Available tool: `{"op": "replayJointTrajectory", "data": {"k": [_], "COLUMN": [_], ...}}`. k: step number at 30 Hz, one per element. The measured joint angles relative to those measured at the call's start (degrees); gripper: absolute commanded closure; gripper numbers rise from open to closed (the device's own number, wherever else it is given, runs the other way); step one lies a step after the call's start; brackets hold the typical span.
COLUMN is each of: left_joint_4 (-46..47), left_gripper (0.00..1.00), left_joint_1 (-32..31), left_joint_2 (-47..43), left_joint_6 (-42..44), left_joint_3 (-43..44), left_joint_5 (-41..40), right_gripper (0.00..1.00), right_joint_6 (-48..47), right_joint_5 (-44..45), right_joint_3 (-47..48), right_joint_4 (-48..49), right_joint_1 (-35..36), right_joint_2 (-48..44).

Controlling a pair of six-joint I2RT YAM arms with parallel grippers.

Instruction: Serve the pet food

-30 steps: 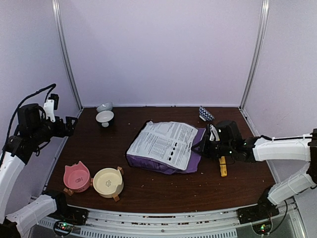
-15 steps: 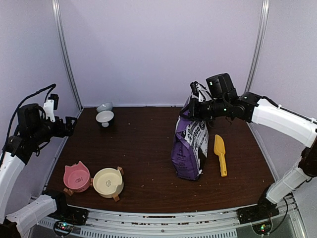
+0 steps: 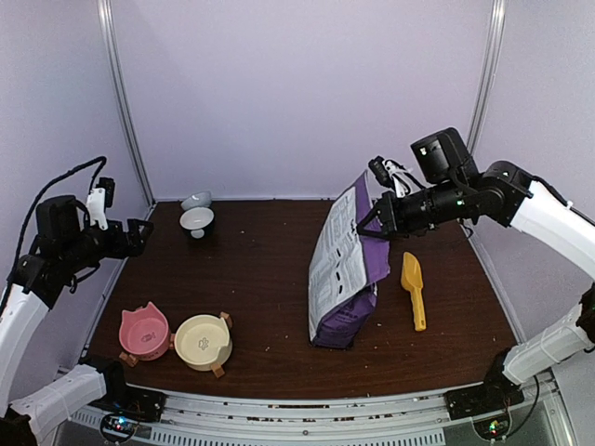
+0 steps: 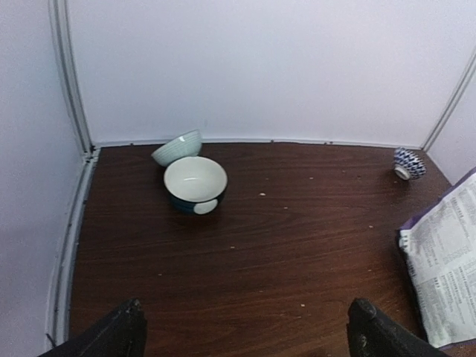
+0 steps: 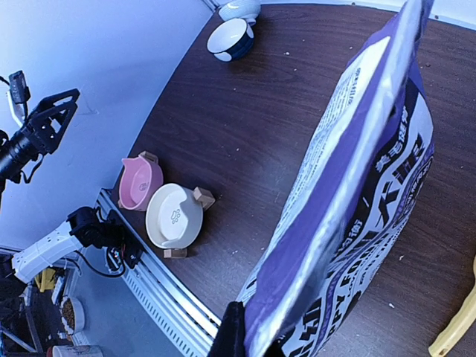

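Observation:
No kibble heap shows; it is hidden. My right gripper (image 3: 376,216) is shut on the top edge of the purple-and-white food bag (image 3: 346,265), which stands tilted on the table; the bag fills the right wrist view (image 5: 349,201). A yellow scoop (image 3: 414,290) lies right of the bag. A pink bowl (image 3: 143,330) and a cream bowl (image 3: 204,341) sit at the near left, also in the right wrist view, pink (image 5: 140,182) and cream (image 5: 173,216). My left gripper (image 4: 245,335) is open and empty, high at the left.
A white-and-dark bowl (image 3: 197,221) and a pale tipped bowl (image 3: 196,200) stand at the back left, also in the left wrist view (image 4: 195,184). A small blue patterned bowl (image 4: 408,163) sits at the back right. Walls enclose three sides.
My right gripper lifted the bag from lying flat to standing, then tilted it with its printed back facing left. The blue patterned bowl is now hidden in the top view. The left arm has barely moved.

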Motion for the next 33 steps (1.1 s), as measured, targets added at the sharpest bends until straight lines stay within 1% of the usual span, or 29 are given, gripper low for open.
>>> {"op": "replayJointTrajectory", "data": {"k": [2, 4, 9, 10, 12, 14, 16, 17, 19, 22, 25, 27, 30, 33], "left_joint_4": [0.7, 0.9, 2.0, 2.1, 2.4, 3.4, 4.6, 5.1, 5.5, 6.7, 7.5, 7.7, 7.1, 6.0], "left_gripper": [0.04, 0.04, 0.04, 0.04, 0.05, 0.05, 0.05, 0.05, 0.05, 0.05, 0.05, 0.05, 0.05, 0.05], "left_joint_1": [-2.7, -6.3, -19.7, -23.0, -28.2, -33.5, -37.1, -39.1, -41.6, -44.1, -44.9, -45.2, -45.8, -47.1], "left_joint_2": [-0.9, -1.5, -0.5, 0.7, 3.5, 7.2, 10.8, 12.8, 15.9, 19.9, 22.2, 23.3, 25.0, 26.6], "left_joint_6": [-3.4, -6.3, -11.8, -12.8, -14.2, -15.5, -16.5, -16.9, -17.5, -18.2, -18.8, -18.9, -18.9, -19.1], "left_joint_3": [-0.8, -1.0, 0.1, 0.9, 2.7, 5.2, 7.5, 9.0, 11.8, 16.5, 19.8, 21.3, 23.8, 25.8], "left_joint_5": [1.6, 2.0, -1.2, -2.7, -4.9, -7.2, -8.5, -9.0, -9.4, -9.4, -9.1, -8.9, -8.7, -8.7], "right_gripper": [1.00, 1.00, 1.00, 0.98, 0.82, 0.61, 0.43, 0.37, 0.29, 0.19, 0.13, 0.12, 0.12, 0.12], "right_joint_6": [0.5, 1.8, 4.9, 5.3, 5.7, 5.7, 5.8, 5.7, 5.3, 4.8, 5.0, 5.2, 6.3, 7.5], "right_joint_5": [-0.7, -1.5, -1.8, -1.7, -1.1, 0.2, 2.2, 3.4, 5.9, 9.7, 13.7, 16.1, 19.8, 21.5], "right_joint_3": [-0.9, -2.7, -4.0, -3.8, -3.4, -2.8, -2.1, -1.8, -1.7, -1.7, -2.0, -3.6, -8.4, -13.8], "right_joint_4": [0.5, 3.5, 10.7, 12.2, 14.3, 15.3, 16.4, 16.7, 16.9, 16.2, 15.5, 15.7, 16.1, 16.5], "right_joint_1": [1.1, 2.9, 7.3, 7.9, 8.5, 8.7, 8.7, 8.7, 8.5, 7.9, 6.8, 6.1, 5.4, 5.2], "right_joint_2": [-0.5, -0.5, 3.1, 4.5, 6.3, 7.1, 6.8, 6.4, 5.0, 1.6, -2.6, -5.9, -10.9, -13.5]}}
